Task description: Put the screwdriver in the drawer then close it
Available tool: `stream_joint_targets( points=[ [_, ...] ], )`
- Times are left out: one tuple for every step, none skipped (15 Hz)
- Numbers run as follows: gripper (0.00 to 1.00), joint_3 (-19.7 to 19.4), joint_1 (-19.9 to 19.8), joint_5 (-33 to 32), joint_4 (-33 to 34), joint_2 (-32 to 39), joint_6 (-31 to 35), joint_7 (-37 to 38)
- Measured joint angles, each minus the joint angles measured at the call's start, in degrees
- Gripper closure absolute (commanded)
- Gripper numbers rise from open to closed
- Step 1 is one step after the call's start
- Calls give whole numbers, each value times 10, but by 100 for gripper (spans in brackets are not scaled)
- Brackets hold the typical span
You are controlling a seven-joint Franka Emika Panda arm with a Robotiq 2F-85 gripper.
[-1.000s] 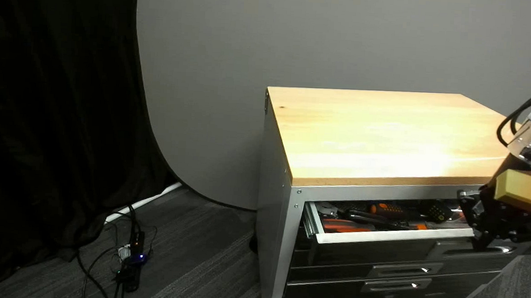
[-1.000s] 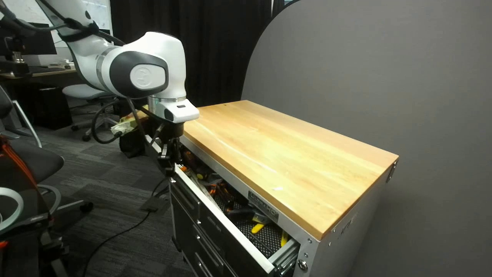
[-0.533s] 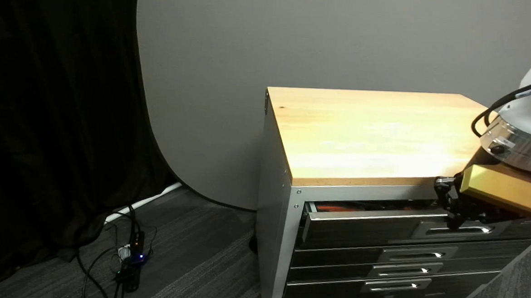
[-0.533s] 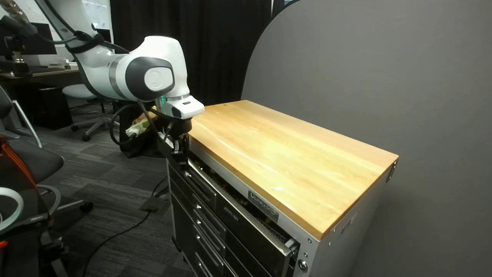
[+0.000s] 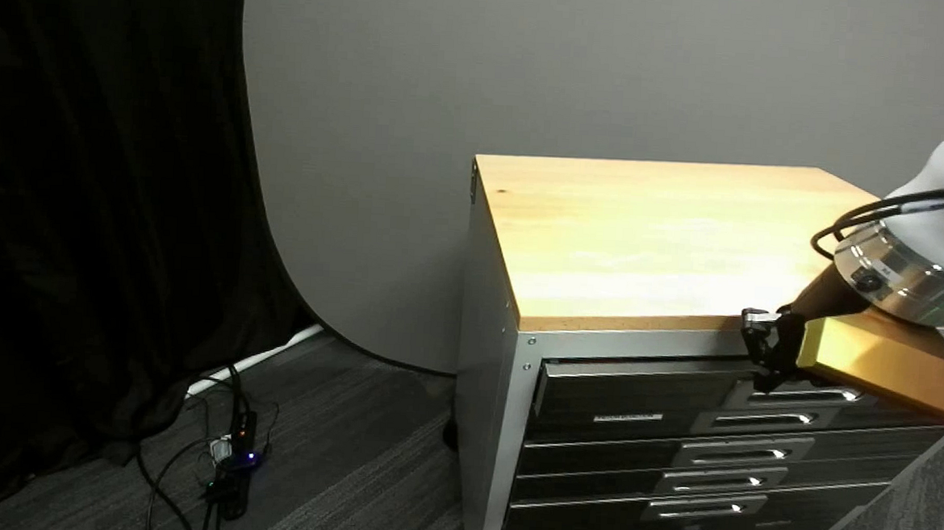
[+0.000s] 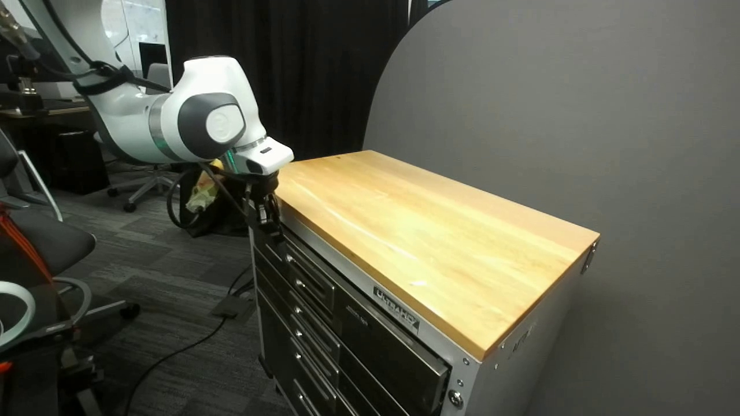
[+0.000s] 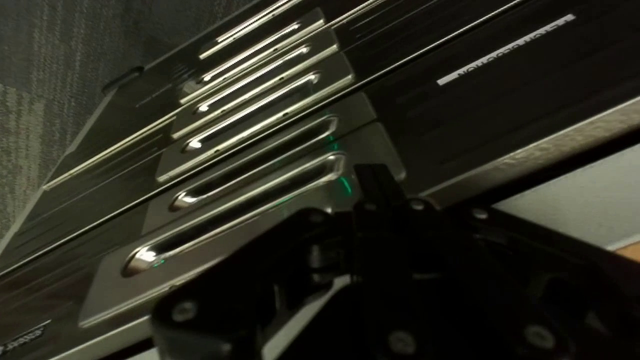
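Note:
The top drawer (image 5: 626,398) of the metal cabinet is pushed in almost flush, with its dark front still slightly proud. It also shows in an exterior view (image 6: 376,335) and in the wrist view (image 7: 450,135), where a thin dark gap runs along its upper edge. My gripper (image 7: 375,182) is shut and empty, its fingertips together at the drawer's handle plate (image 7: 300,205). In both exterior views the gripper (image 5: 765,381) is in front of the drawer just below the worktop edge (image 6: 277,242). Exact contact is hard to tell. The screwdriver is out of view.
The wooden worktop (image 5: 667,235) overhangs just above the gripper. Lower drawers (image 5: 670,501) with metal handles are shut below. A grey backdrop (image 6: 566,115) stands behind the cabinet. Cables (image 5: 227,470) lie on the floor, and a chair (image 6: 46,242) stands near the arm.
The top drawer has slid inward from partly open to almost flush, hiding the tools inside. My gripper has moved in with it, toward the cabinet, staying at the drawer front.

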Motion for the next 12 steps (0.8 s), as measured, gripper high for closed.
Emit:
stream_joint_targets(
  points=[
    [94,-7,10,-10,-5,0,16,3],
    [70,-12,17,-15,-9,0,30,4],
    [69,-12,20,-18,-12,-2,36,2],
    [69,-6,20,-18,-12,-4,34,-7],
    [63,9,13,-18,-13,-9,22,-25],
    [56,36,-2,-4,-16,-20,-3,-58],
    [47,71,-21,19,-19,-35,-37,-100],
    [40,108,-43,45,-21,-55,-75,-142],
    [33,147,-65,74,-20,-77,-119,-184],
    [24,176,-81,104,-18,-100,-167,-225],
    [17,194,-88,131,-14,-121,-215,-264],
    [9,204,-90,150,-8,-140,-264,-295]
  ],
)
